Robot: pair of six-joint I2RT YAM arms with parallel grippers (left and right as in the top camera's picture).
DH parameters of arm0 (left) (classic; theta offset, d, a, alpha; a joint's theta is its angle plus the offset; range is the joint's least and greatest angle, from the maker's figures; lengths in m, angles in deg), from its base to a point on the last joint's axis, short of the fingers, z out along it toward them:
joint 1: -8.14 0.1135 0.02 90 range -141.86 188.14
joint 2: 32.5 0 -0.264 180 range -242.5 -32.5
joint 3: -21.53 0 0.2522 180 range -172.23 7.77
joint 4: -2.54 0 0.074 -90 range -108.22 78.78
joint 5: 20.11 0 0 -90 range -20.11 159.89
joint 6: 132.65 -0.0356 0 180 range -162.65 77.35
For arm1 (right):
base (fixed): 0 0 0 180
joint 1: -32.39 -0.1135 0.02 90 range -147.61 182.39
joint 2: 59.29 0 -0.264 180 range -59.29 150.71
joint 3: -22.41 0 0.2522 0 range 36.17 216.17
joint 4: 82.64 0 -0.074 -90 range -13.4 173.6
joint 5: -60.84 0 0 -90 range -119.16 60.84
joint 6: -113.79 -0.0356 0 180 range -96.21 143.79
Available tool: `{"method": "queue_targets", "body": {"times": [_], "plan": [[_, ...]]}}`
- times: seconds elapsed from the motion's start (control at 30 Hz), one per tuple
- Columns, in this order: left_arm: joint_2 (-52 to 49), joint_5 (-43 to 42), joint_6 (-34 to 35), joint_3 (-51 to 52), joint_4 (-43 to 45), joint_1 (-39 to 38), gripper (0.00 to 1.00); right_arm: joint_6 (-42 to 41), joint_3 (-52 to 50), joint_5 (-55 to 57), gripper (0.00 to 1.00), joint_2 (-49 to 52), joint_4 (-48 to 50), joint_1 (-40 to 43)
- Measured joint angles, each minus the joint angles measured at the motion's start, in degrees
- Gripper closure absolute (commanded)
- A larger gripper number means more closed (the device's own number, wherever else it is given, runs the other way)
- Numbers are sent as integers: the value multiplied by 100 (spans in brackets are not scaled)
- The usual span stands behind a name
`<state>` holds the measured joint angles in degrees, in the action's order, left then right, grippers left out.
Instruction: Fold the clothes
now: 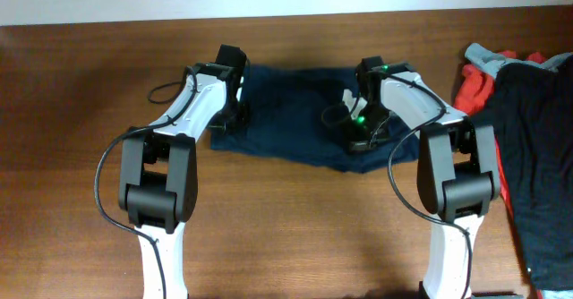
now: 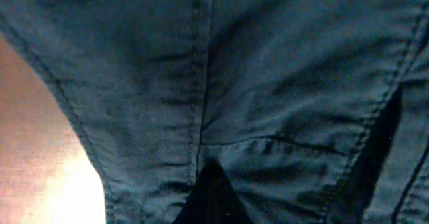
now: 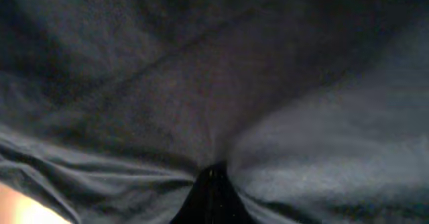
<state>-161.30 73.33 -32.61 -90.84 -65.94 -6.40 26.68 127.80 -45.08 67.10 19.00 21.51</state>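
The dark navy shorts lie spread out on the far middle of the table, and their cloth fills both wrist views. My left gripper is down on the shorts' left edge. In the left wrist view its jaws are shut, with seamed cloth puckering toward the tip. My right gripper is on the right part of the shorts. In the right wrist view it is also shut, with wrinkles running into it. The fingertips themselves are hidden in the fabric.
A pile of other clothes lies at the right edge: a large black garment, an orange-red one and a grey one. Bare wooden table extends in front of the shorts and to the left.
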Motion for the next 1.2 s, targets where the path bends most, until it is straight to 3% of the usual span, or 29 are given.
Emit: {"method": "queue_targets", "body": {"times": [0.27,0.43,0.83,1.2], "plan": [[-48,4,-2,-308,-1047,11,100,-144,-20,109,96,0,-186,-203],[-140,-151,0,-1685,-1475,11,100,-140,-13,109,96,0,-227,-208],[-487,-1303,2,-2055,-431,-22,100,-142,-13,111,96,0,-227,-216],[-1233,-1025,0,-2100,323,-44,100,-140,-13,114,96,0,-225,-219]]}}
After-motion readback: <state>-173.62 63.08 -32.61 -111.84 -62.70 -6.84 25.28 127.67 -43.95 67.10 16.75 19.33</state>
